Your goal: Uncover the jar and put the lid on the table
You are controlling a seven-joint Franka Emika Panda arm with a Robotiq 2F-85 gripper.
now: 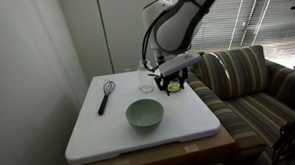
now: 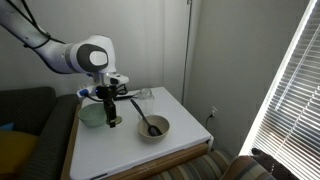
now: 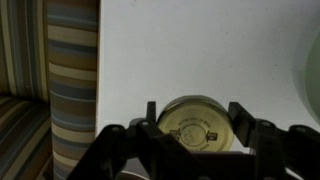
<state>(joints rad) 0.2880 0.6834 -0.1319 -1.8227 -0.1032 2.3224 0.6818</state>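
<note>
1. In an exterior view, the small clear glass cylindrical jar point(image 1: 145, 82) stands towards the far side of the large white table point(image 1: 95, 130). The Robotiq gripper point(image 1: 170, 86) hangs low just beside it, on the striped sofa's point(image 1: 242, 78) side.
2. In an exterior view, the gripper point(image 2: 112, 118) points straight down, close over the table point(image 2: 185, 135), with the jar point(image 2: 143, 97) near it. The lid is visible between the fingers here.
3. In the wrist view, the small round flat yellow-gold lid point(image 3: 195, 128) lies face-on right between the fingers point(image 3: 151, 112), over white tabletop near the sofa-side edge. The jaws stand about a lid's width apart, one at each rim. They are pinching it.
4. My read is that the lid is a light, stiff, thin disc with a smooth rim that could slip. It is best held across its widest line, edge to edge. The glass jar is the fragile piece.
</note>
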